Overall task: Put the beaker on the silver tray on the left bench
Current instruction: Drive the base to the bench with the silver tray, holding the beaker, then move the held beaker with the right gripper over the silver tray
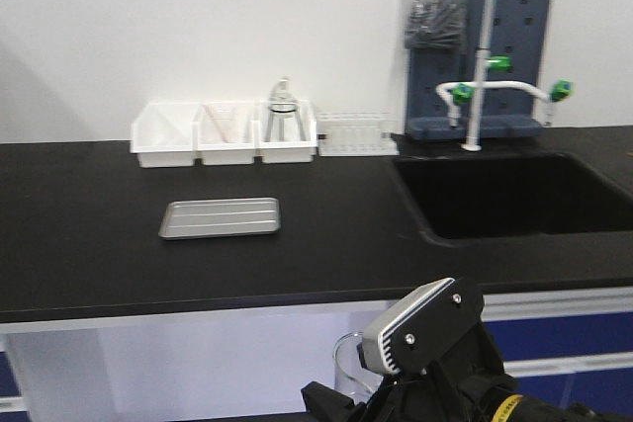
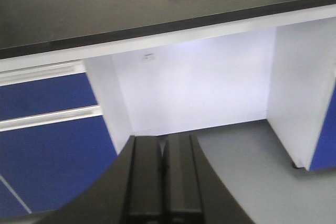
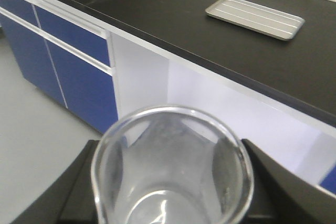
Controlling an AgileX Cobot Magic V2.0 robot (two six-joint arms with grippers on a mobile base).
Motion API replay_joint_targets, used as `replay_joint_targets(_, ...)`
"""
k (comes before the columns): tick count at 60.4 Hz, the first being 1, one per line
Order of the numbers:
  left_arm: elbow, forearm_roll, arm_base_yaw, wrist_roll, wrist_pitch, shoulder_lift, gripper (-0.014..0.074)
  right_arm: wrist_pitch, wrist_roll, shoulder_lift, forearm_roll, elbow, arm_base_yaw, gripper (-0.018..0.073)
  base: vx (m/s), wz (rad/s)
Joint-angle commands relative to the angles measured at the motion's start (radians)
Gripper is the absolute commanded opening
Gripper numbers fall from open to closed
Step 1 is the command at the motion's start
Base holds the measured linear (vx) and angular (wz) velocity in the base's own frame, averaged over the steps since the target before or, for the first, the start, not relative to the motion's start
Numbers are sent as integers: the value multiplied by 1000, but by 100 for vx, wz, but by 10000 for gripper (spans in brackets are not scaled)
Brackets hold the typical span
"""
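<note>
Our right gripper [image 3: 169, 195] clamps the beaker [image 3: 170, 171] before the left bench [image 1: 89, 244] (silver tray [image 1: 220, 217] atop); left gripper [image 2: 163, 163] closed.

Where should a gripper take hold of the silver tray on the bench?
Probably pinch the near long rim of the silver tray from above. It lies flat on the bench, so only the raised rim offers an edge.

My right gripper [image 3: 173, 195] has the beaker [image 3: 170, 166] clamped between its jaws, open rim toward the lens; ahead and left, well apart, the silver tray [image 3: 254, 18] lies on the left bench [image 3: 157, 9]
</note>
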Motion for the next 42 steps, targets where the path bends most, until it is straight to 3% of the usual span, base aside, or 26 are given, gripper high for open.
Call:
replay_joint_targets(1, 20, -3, -5, -1, -75, -7, 1, -72, 0, -30, -5, -33, 1, -11, 17, 45)
replay_joint_targets(20, 20, -3, -5, -1, -75, -7, 1, -72, 0, -30, -5, -33, 1, -11, 22, 32)
replay_joint_targets(42, 20, -3, -5, -1, -75, -7, 1, -72, 0, -30, -5, -33, 1, -11, 32, 5)
